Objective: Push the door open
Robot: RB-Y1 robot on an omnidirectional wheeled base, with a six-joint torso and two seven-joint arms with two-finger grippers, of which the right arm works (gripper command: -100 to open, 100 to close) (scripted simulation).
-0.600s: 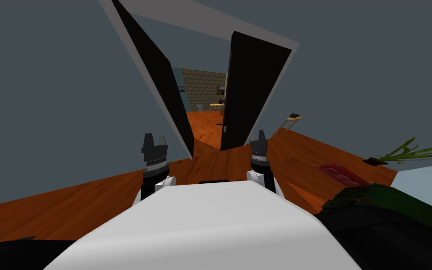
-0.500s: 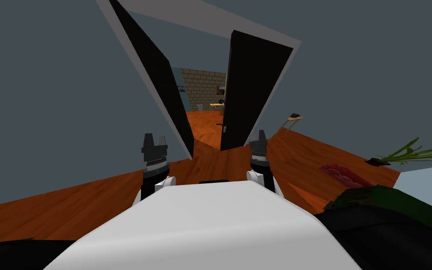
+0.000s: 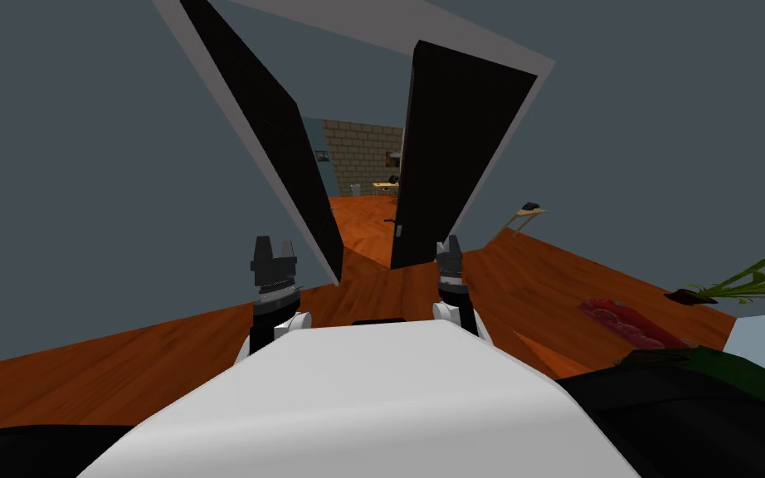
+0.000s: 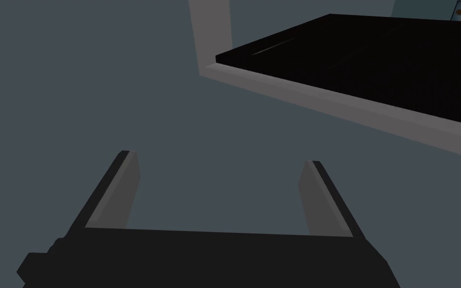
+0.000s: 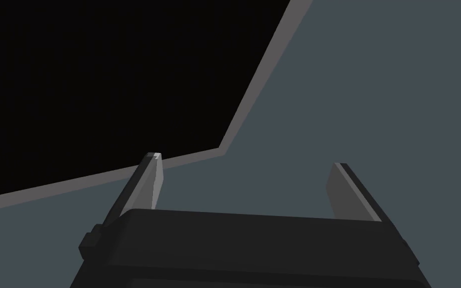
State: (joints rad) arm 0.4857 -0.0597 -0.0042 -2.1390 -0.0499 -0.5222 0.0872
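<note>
Looking down from the head, the black door (image 3: 455,141) stands partly open ahead, with its handle (image 3: 389,221) on the free edge. The right claw (image 3: 450,247) sits just beside its lower corner and the left claw (image 3: 274,253) is near another black panel (image 3: 277,141).

At the left wrist, the fingers are spread and empty, facing a grey wall (image 4: 99,75).

At the right wrist, the fingers are likewise spread and empty, pointing at the grey frame (image 5: 247,100).

Best to press with the right claw near the handle side, advancing slowly.

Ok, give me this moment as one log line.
left hand: open, facing grey wall | right hand: open, near right door leaf, contact unclear | left door leaf: ajar, right likewise
</note>
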